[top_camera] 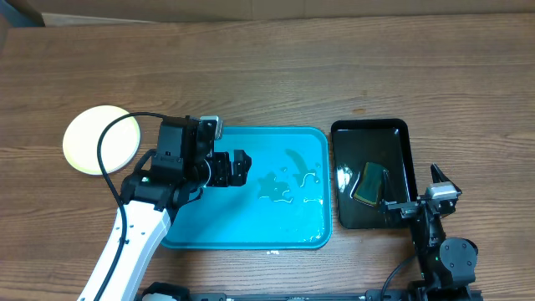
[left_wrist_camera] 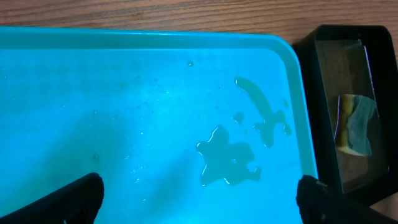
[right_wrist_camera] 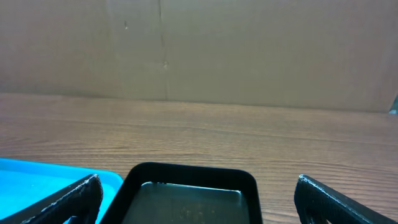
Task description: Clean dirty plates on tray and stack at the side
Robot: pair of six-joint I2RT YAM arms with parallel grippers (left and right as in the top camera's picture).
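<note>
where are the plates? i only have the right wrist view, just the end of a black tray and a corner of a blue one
observer: a round pale yellow-green plate lies on the wooden table, off the left end of the large turquoise plastic tray. I cannot tell how many plates sit beneath it.
operator: anything on the blue tray
observer: no plates, only small puddles of liquid towards its right side.
operator: and the left hand
observer: the left hand hangs open and empty over the turquoise tray's left half.
</note>
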